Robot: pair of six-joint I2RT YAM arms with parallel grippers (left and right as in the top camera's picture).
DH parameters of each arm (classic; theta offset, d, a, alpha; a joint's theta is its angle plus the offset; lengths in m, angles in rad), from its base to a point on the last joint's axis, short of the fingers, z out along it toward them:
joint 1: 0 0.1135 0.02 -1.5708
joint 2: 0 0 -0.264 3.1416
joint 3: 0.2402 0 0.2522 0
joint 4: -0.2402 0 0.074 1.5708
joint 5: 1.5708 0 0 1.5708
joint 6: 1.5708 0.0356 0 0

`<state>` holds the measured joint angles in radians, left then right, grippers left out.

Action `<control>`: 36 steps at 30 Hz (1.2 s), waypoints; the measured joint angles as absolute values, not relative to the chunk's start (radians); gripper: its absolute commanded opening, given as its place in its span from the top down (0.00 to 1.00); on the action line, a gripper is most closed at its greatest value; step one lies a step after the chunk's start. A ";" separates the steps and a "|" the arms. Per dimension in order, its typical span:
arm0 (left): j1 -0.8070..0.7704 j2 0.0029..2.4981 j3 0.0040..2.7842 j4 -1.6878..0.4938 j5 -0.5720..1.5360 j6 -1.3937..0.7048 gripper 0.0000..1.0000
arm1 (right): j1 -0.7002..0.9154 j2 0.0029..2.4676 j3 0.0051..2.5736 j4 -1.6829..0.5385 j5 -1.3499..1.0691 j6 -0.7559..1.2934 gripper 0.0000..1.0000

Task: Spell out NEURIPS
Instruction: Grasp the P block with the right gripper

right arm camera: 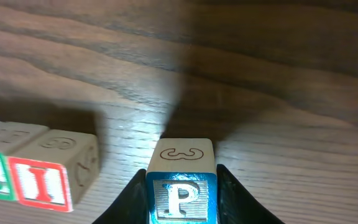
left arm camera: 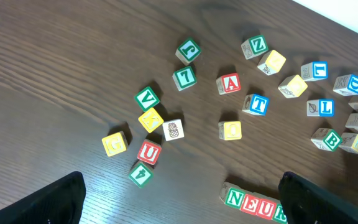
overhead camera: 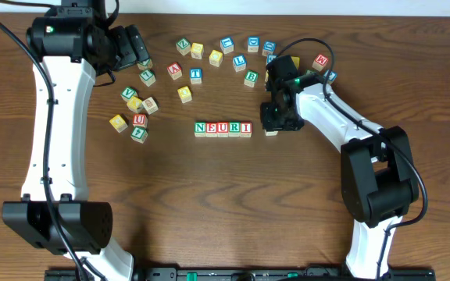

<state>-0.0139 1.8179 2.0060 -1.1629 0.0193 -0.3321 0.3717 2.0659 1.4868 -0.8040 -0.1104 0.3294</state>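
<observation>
Cubes placed: five in the row, one in the grip.
I count five in the NEURI row (overhead camera: 223, 129) on the table (overhead camera: 209, 195); right end effector (overhead camera: 272, 123) clamps one P cube (right arm camera: 184, 194) near the I; left end effector (overhead camera: 137, 51) gapes wide.

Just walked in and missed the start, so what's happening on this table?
The right gripper has its fingers closed on a blue-lettered P cube, just right of a row reading NEURI, with a gap between them. The left gripper hangs open above the loose cubes, holding nothing. The word is not yet finished.
</observation>
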 measured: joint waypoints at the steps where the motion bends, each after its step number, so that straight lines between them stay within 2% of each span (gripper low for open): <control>1: -0.014 1.818 2.006 -1.163 0.019 -0.332 0.02 | 0.372 2.066 1.487 -0.801 -0.116 0.343 0.72; 12: -0.014 1.818 2.006 -1.163 0.019 -0.332 0.02 | 0.404 2.066 1.487 -0.781 -0.142 0.433 0.68; 36: -0.014 1.818 2.006 -1.163 0.019 -0.332 0.02 | 0.425 2.066 1.487 -0.768 -0.143 0.441 0.68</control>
